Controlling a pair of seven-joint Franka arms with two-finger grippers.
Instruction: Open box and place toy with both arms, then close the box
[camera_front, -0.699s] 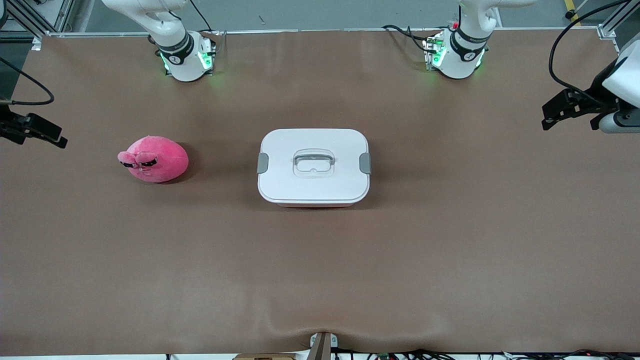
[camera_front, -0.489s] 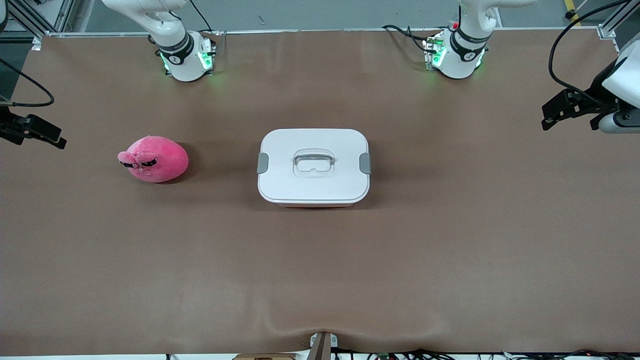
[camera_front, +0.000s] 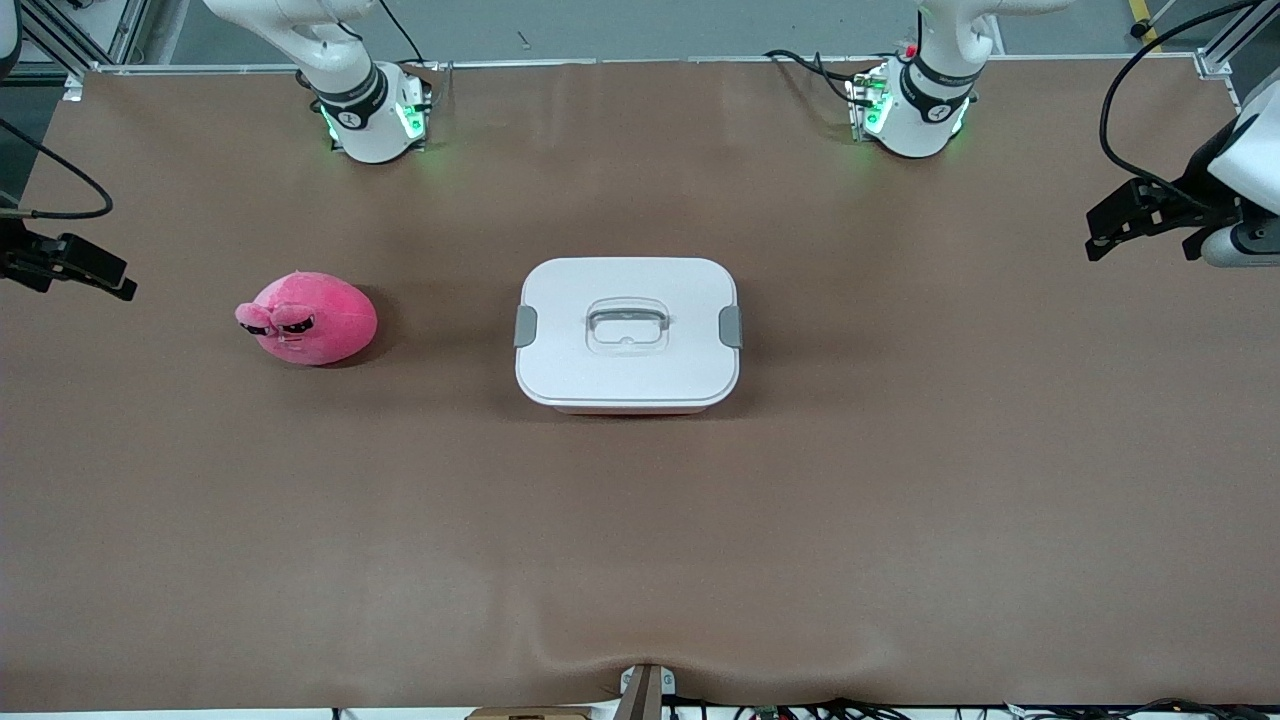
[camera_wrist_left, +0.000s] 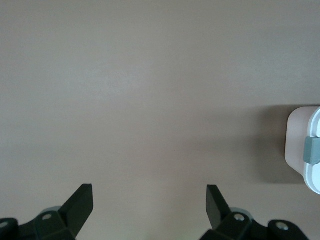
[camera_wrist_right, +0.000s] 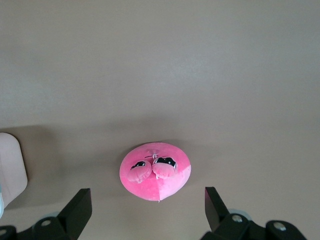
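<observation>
Box sits mid-worktop, white lid on, grey clips on both short ends, clear recessed handle in the lid centre. Nothing touching it.

Toy lies on the worktop beside the box, toward the right arm's end, well apart from it. Pink plush, eyes pointing to that same end of the worktop.

Left gripper: up in the air over bare worktop at the left arm's end, well clear of the box. Fingers spread wide, nothing between them. In the left wrist view only the box's clip end shows at the frame edge, outside the finger gap and ahead of the tips. In the front view the left gripper hangs at the frame edge.

Right gripper: in the air over the right arm's end of the worktop. Fingers spread wide, empty. In the right wrist view the toy lies just ahead of the fingertips, roughly centred on the gap between them, not touched. A corner of the box shows outside the gap, past one finger. In the front view the right gripper is at the frame edge.

Neither arm is in contact with the box or the toy.
</observation>
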